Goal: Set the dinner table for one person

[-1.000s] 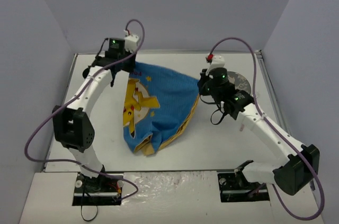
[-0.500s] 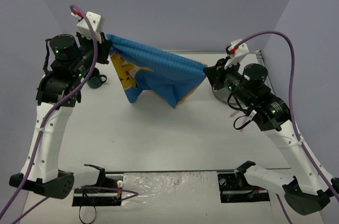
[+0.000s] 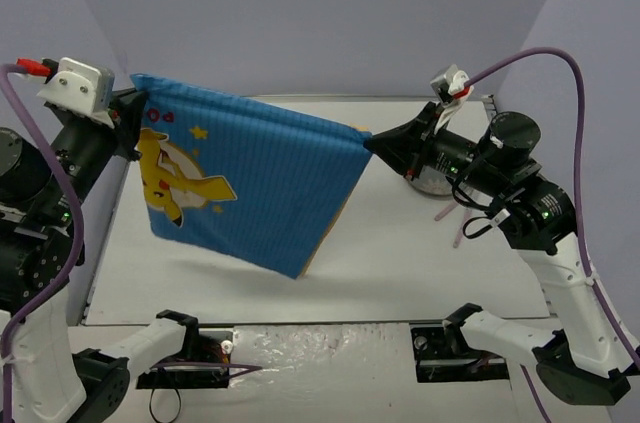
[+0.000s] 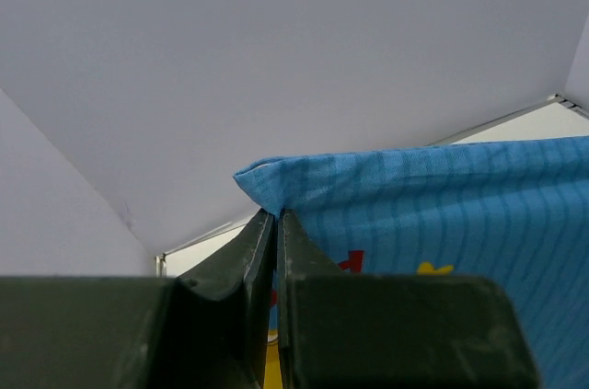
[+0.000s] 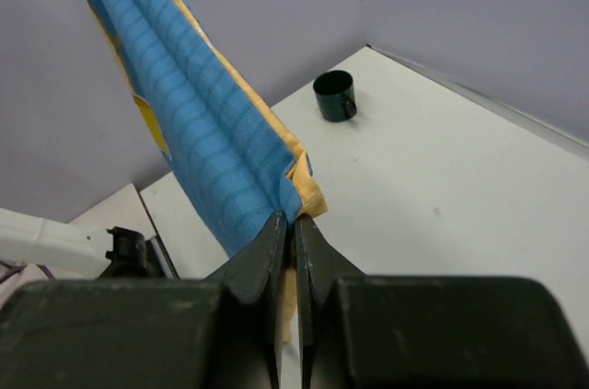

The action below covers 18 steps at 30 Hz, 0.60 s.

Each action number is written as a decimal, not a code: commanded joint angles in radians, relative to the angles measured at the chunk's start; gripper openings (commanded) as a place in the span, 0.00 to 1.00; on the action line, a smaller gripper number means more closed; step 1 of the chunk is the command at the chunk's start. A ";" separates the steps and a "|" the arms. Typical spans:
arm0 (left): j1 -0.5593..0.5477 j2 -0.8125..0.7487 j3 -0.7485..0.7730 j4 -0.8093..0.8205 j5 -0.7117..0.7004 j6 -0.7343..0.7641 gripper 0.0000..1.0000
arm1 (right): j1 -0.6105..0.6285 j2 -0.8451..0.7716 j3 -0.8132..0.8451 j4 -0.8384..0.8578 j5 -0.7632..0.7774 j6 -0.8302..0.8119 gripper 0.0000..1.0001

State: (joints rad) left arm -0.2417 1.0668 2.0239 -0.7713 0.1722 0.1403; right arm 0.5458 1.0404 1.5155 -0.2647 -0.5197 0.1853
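The blue-and-yellow cartoon-print placemat (image 3: 250,178) hangs stretched in the air above the white dinner table (image 3: 400,253). My left gripper (image 3: 135,93) is shut on its upper left corner; the left wrist view shows the pinched cloth (image 4: 368,187) at my gripper (image 4: 276,214). My right gripper (image 3: 368,141) is shut on its upper right corner, seen with the cloth (image 5: 212,150) at my gripper (image 5: 294,216) in the right wrist view. The mat's lower edge hangs free above the table.
A dark green cup (image 5: 335,95) stands on the table near its far left corner, hidden behind the mat in the top view. A plate (image 3: 425,181) lies at the back right, partly behind my right arm. Purple-grey walls enclose the table.
Both grippers have lifted the placemat off the table and pulled apart, so the bunched cloth now hangs spread out flat between them, higher and further left.
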 commanded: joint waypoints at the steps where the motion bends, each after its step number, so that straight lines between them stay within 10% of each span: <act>1: 0.025 0.112 0.042 0.025 -0.153 0.107 0.00 | -0.007 0.034 0.007 0.000 0.044 0.096 0.00; 18: 0.011 0.745 -0.292 0.493 -0.187 0.024 0.00 | -0.036 0.369 -0.390 0.165 0.405 0.230 0.00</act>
State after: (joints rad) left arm -0.2344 1.8017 1.6812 -0.4843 0.0410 0.1839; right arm 0.5366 1.3850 1.1202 -0.1959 -0.2359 0.4308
